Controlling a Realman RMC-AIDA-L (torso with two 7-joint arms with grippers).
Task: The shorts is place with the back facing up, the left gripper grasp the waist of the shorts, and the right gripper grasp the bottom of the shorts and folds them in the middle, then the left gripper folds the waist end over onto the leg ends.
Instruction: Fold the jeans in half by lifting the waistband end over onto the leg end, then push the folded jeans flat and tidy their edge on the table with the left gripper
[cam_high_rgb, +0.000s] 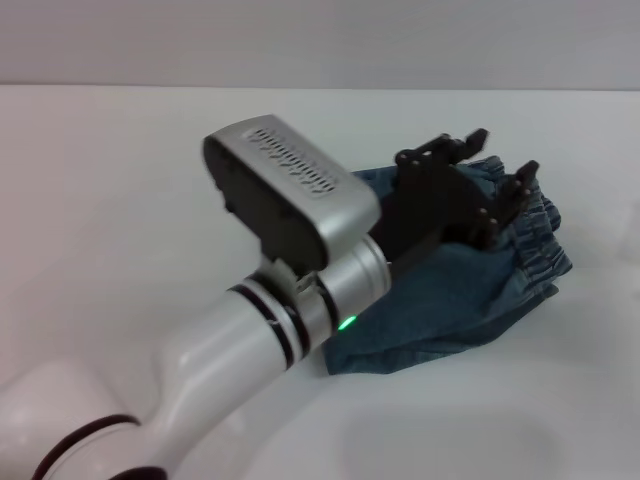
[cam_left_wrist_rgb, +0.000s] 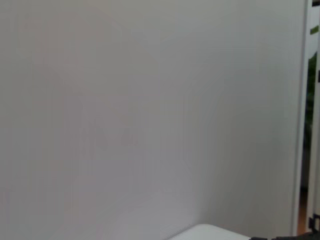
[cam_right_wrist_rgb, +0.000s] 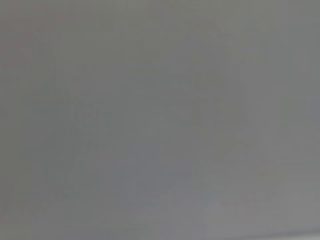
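Observation:
The blue denim shorts lie folded into a compact stack on the white table, right of centre in the head view. Their gathered elastic waist shows along the right edge of the stack. My left arm reaches in from the lower left, and its black left gripper hovers over the far part of the shorts, open, with nothing between its fingers. The arm hides the left part of the fabric. The right gripper is out of view, and neither wrist view shows the shorts.
The left arm's silver wrist housing sits high over the middle of the table. A pale wall fills the left wrist view. The right wrist view holds only a plain grey surface.

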